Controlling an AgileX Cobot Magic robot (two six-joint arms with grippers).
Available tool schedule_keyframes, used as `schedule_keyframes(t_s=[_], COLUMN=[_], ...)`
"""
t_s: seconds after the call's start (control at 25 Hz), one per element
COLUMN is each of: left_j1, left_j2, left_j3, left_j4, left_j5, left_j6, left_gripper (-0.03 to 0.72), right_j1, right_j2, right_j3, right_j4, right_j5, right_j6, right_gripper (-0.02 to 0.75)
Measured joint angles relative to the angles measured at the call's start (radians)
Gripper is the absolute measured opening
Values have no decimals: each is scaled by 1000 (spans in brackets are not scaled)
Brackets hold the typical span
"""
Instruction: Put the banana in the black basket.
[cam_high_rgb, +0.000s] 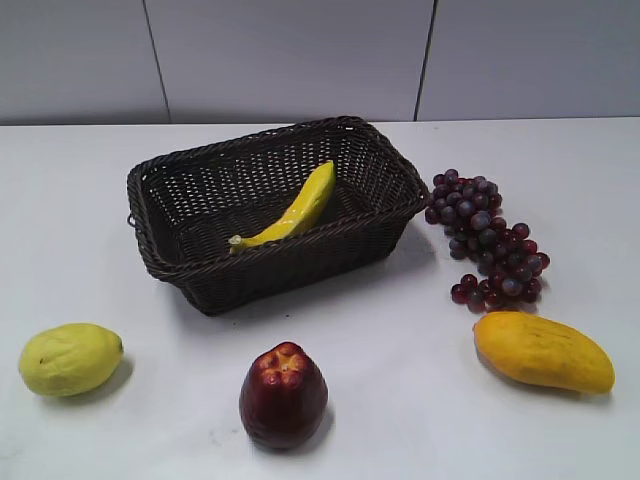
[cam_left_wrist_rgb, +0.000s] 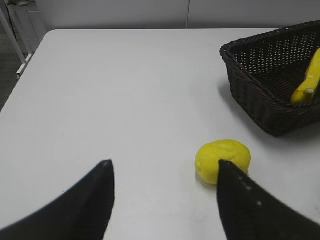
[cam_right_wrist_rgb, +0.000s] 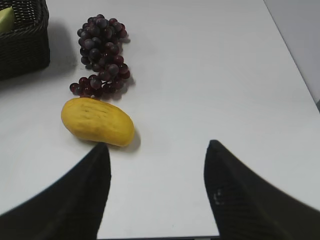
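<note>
The banana lies inside the black basket at the middle of the table, leaning from the front rim toward the back right. It also shows in the left wrist view inside the basket, and a sliver of it shows in the right wrist view with the basket's corner. My left gripper is open and empty above the table, near the lemon-like fruit. My right gripper is open and empty, just in front of the mango. Neither gripper shows in the exterior view.
A yellow-green lemon-like fruit lies front left. A dark red fruit stands front centre. An orange-yellow mango lies front right, with purple grapes behind it beside the basket.
</note>
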Motion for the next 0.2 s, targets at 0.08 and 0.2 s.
schedule_keyframes(t_s=[0.08, 0.2], left_j1=[0, 0], left_j2=[0, 0], left_j3=[0, 0], left_j4=[0, 0], left_j5=[0, 0], left_j6=[0, 0], left_gripper=[450, 431], right_j1=[0, 0], right_j2=[0, 0], right_j3=[0, 0], right_j4=[0, 0], right_j5=[0, 0], right_j6=[0, 0], right_gripper=[482, 482])
